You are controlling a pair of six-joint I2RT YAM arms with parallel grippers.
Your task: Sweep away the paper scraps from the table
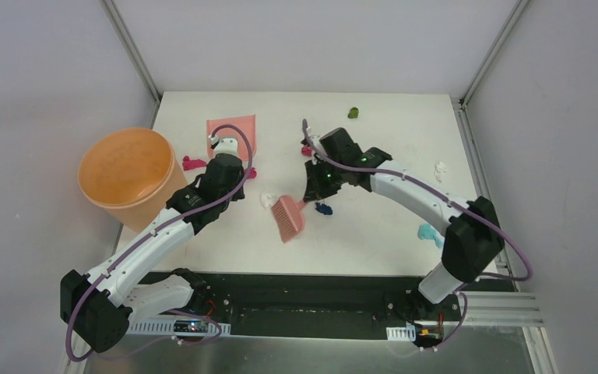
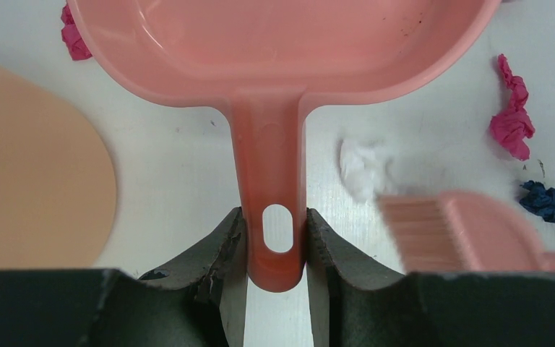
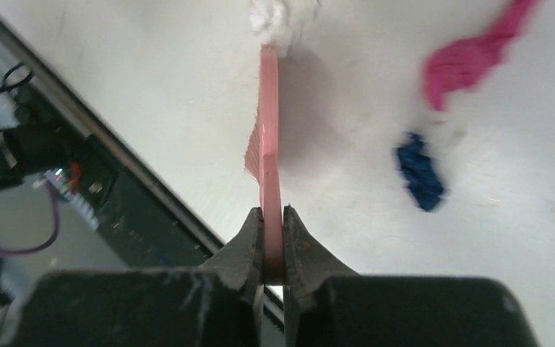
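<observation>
1. My left jaws clamp the dustpan [image 2: 282,43] handle; right jaws pinch the hand brush [image 3: 269,144].
2. Paper scraps [image 1: 324,209] scattered over counter [image 1: 374,241]; white wad [image 1: 268,199] mid-frame at brush tip.
3. Risk: a hard flick sends wads past the dustpan.

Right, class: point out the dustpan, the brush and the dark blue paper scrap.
dustpan [image 2: 267,159], left wrist view, on its handle.
brush [image 1: 287,218], top external view, on its bristle head.
dark blue paper scrap [image 3: 419,170], right wrist view, on its middle.

No legible text anywhere, apparently.
</observation>
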